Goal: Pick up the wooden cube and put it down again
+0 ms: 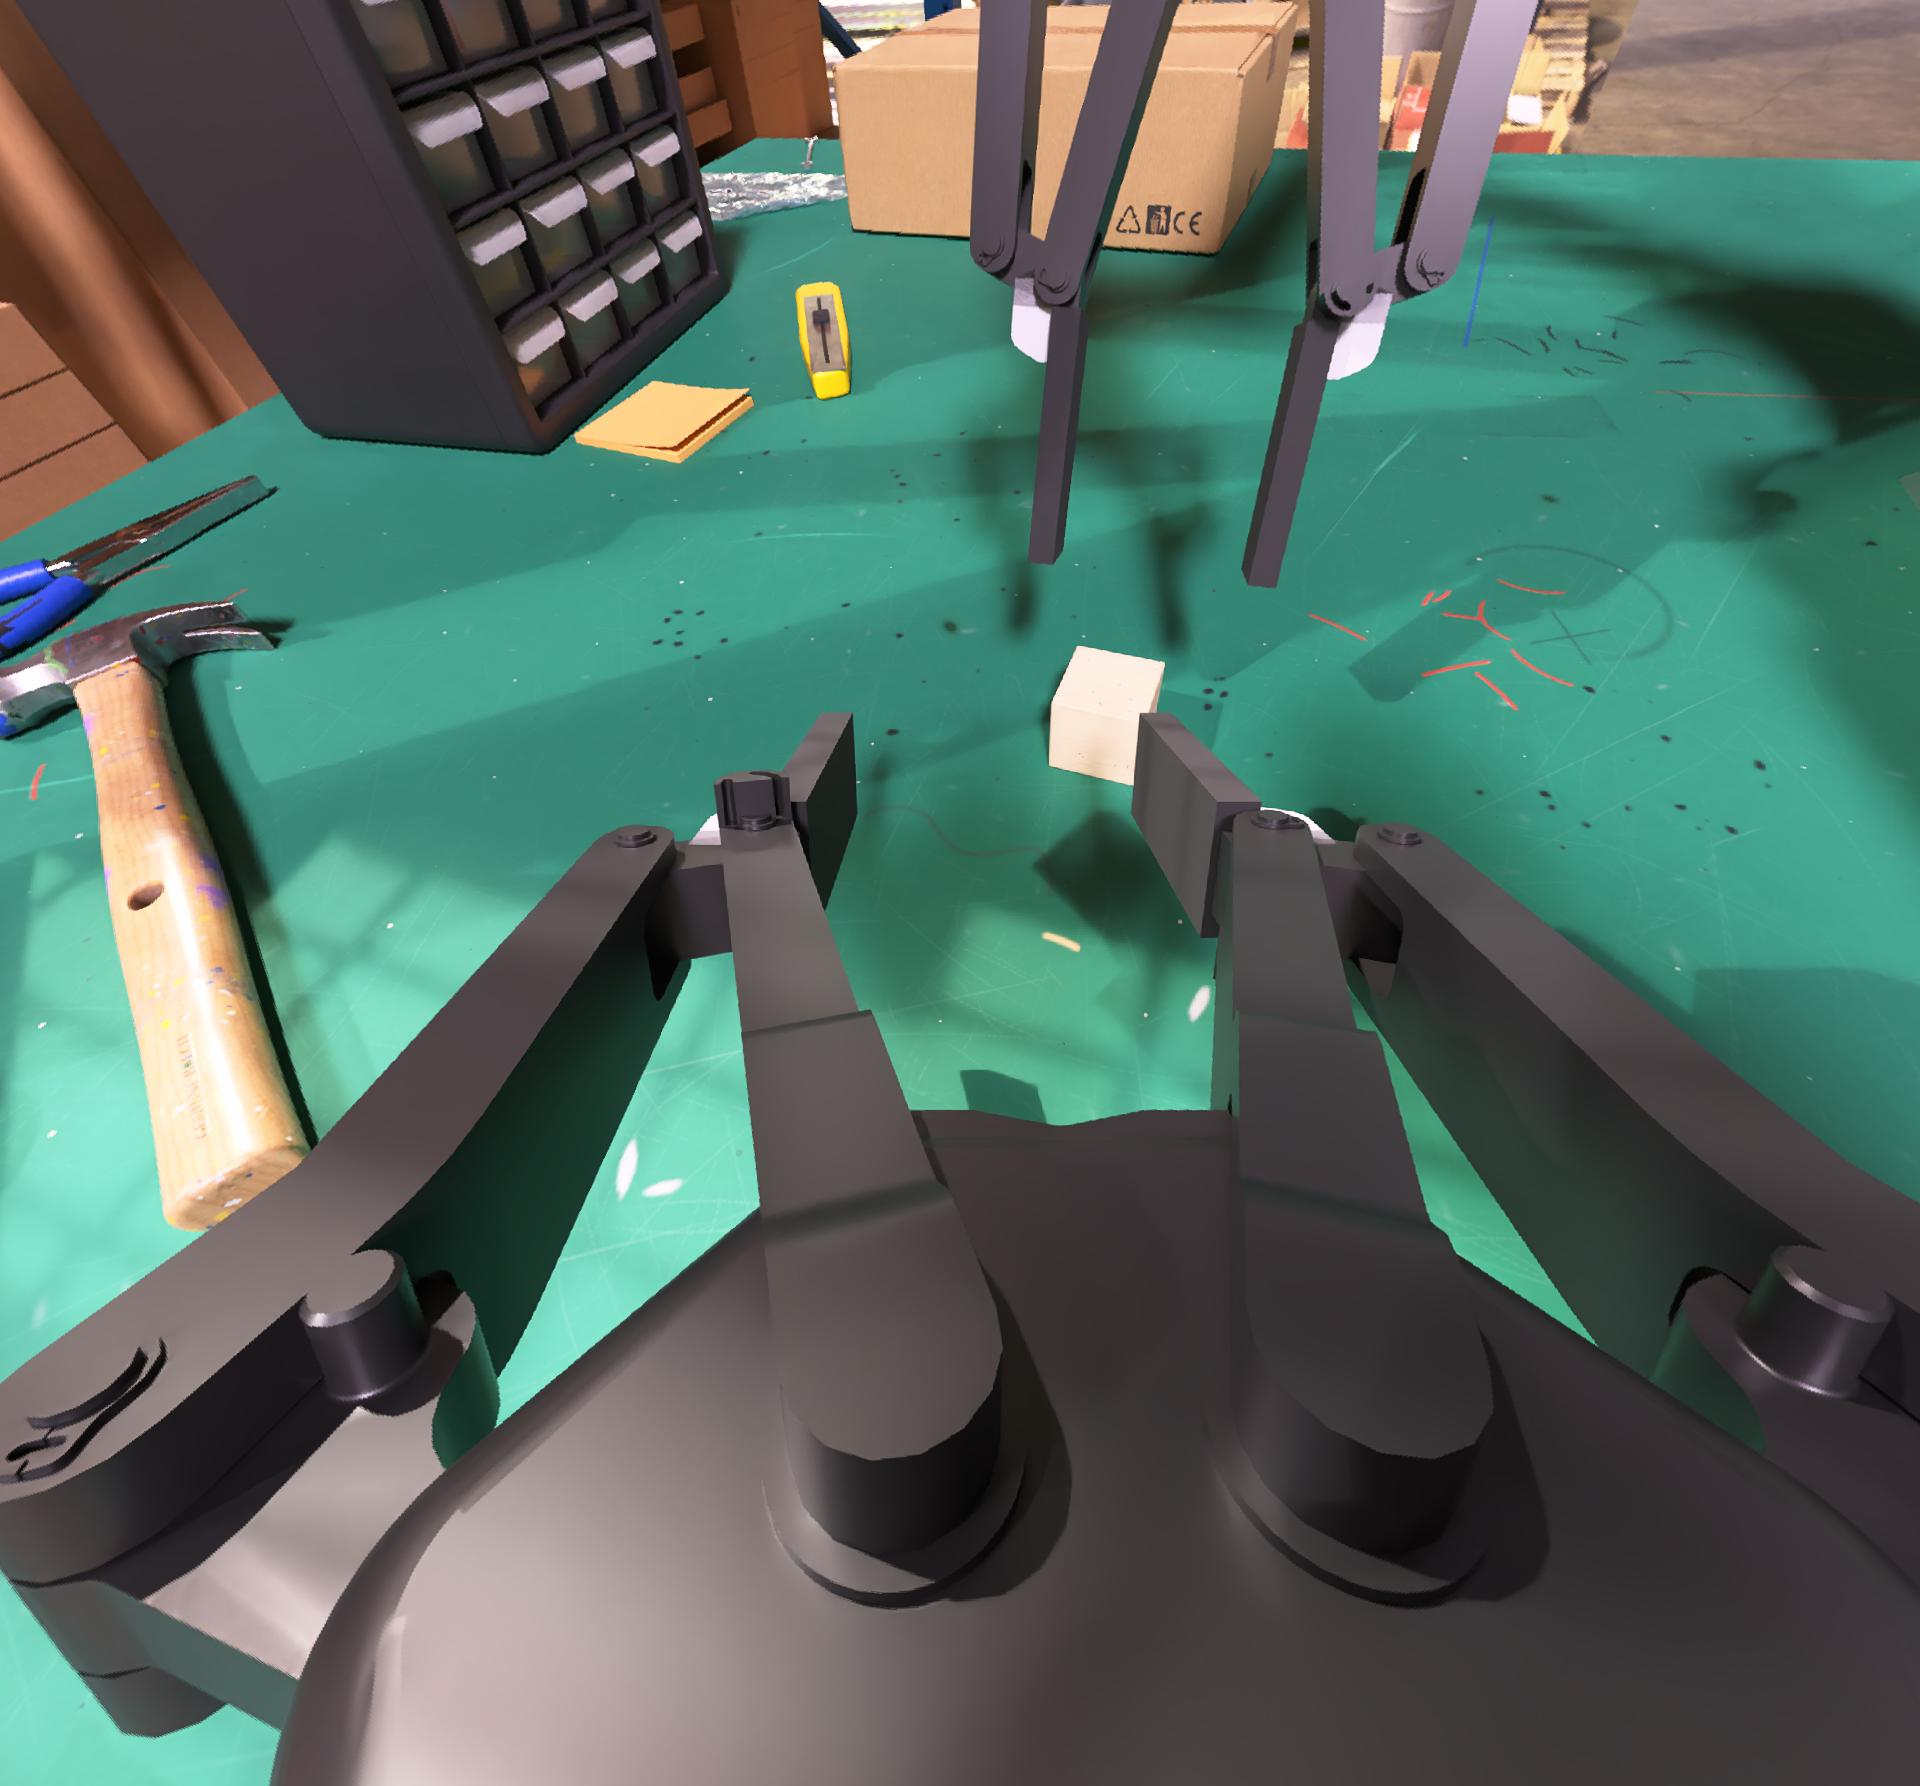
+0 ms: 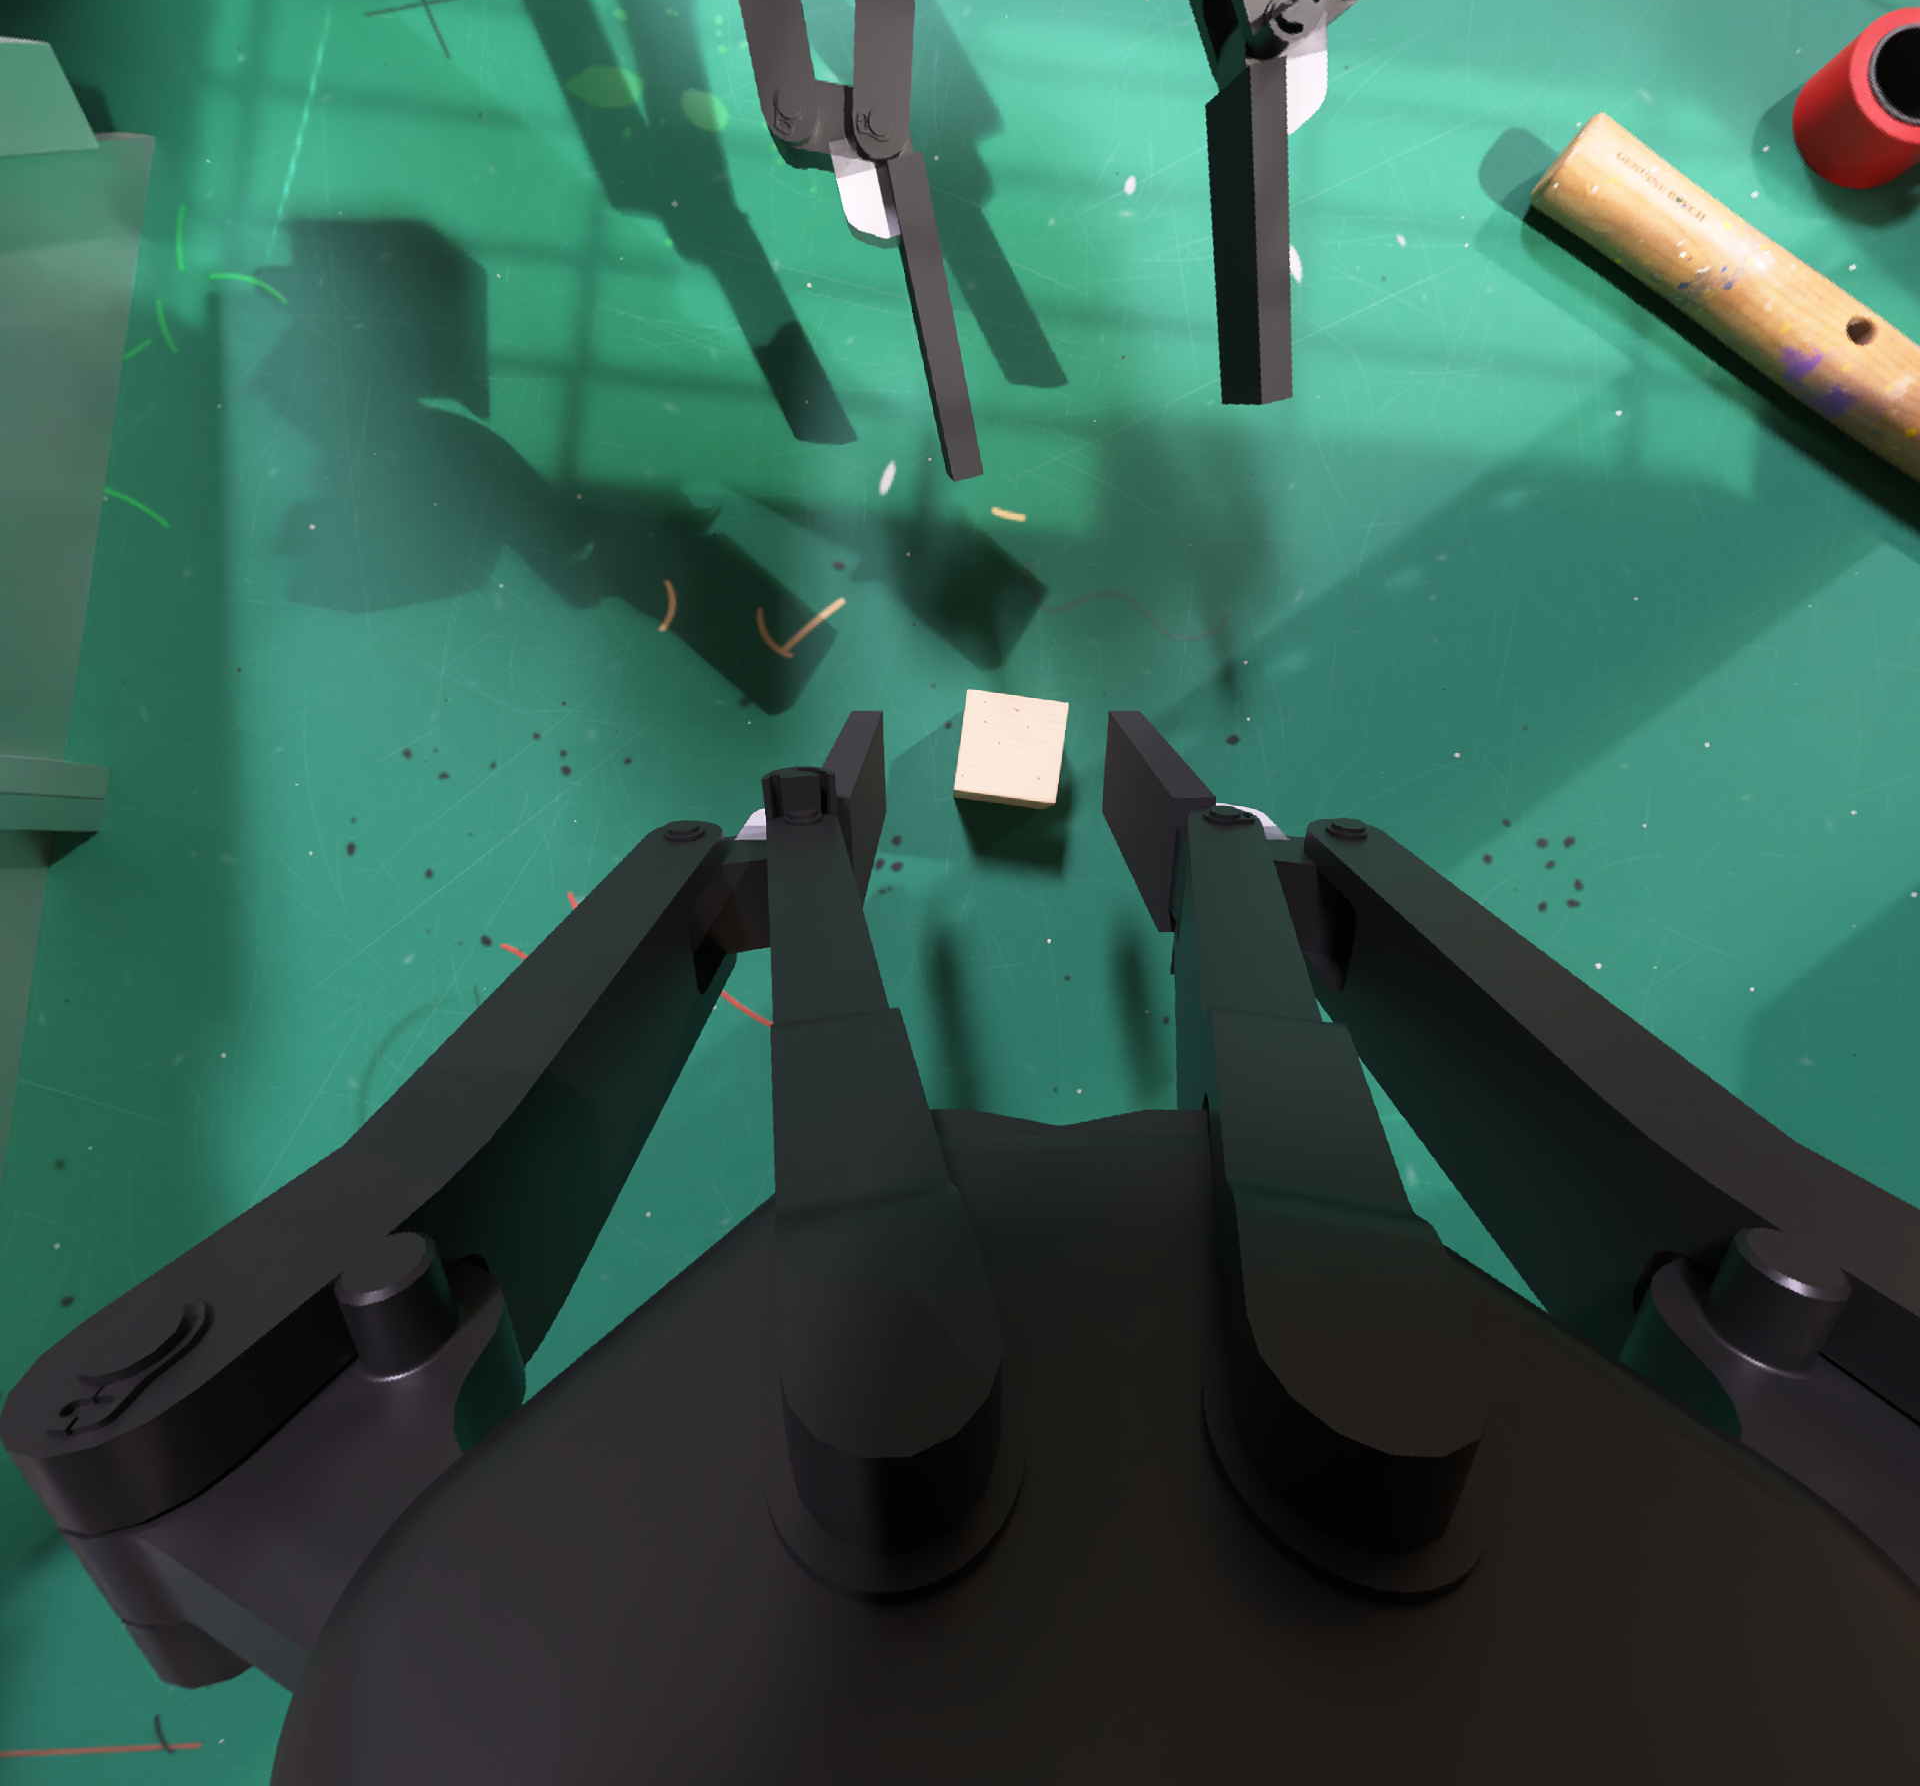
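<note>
The pale wooden cube [image 1: 1101, 713] sits on the green mat [image 1: 623, 656]. My left gripper [image 1: 997, 770] is open and empty, low over the mat. The cube is just beyond its right fingertip [image 1: 1169, 780], which covers the cube's lower right corner. My right gripper [image 1: 1153, 552] hangs open above the cube, fingers pointing down. In the right wrist view the cube [image 2: 1011, 747] shows between the open fingers of the right gripper [image 2: 997, 760], touching neither. The left gripper [image 2: 1110, 427] shows open beyond it.
A dark drawer cabinet [image 1: 364, 147] stands at the back left, with an orange pad [image 1: 665, 420] and a yellow utility knife [image 1: 823, 339] beside it. A cardboard box [image 1: 914, 126] stands behind. A hammer [image 1: 177, 905] and blue-handled pliers [image 1: 94, 562] lie left. A red roll [image 2: 1860, 110] lies near the hammer handle [image 2: 1745, 292].
</note>
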Motion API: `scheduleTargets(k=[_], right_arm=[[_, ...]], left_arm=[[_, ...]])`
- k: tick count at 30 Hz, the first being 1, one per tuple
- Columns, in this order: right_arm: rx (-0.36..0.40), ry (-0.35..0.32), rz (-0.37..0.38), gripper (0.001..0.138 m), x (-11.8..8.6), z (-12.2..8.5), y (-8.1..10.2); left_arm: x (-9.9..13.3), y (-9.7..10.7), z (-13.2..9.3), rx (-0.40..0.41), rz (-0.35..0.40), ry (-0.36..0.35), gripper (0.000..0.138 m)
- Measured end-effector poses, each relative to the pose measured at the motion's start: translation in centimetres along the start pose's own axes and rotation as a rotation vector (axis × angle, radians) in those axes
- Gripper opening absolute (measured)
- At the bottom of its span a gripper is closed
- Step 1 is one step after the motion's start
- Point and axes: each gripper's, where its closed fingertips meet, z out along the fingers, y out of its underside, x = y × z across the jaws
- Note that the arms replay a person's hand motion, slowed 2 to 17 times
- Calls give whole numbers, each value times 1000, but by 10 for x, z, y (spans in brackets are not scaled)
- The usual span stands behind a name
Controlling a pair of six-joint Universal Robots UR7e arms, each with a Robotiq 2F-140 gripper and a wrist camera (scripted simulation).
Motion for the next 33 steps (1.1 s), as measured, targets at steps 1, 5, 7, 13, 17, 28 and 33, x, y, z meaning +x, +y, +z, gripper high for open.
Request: scheduleTargets(k=[1,5,7,13,17,28,33], right_arm=[[-7,-3,3,57,0,2,-1],[-29,-1,9,58,3,7,-3],[-34,8,9,59,4,9,-2],[60,38,25,61,8,9,-5],[225,70,49,62,11,2,-11],[459,163,83,64,11,-5,0],[457,179,84,65,10,5,3]], left_arm=[[-1,0,-1,0,-2,-1,71],[-2,1,-2,-2,-5,-5,71],[-3,1,-3,-2,-3,-7,71],[-2,-1,-5,4,4,-9,70],[-3,-3,-7,16,4,-11,70],[-3,-5,-7,28,1,-8,70],[0,-3,-5,15,9,-1,70]])
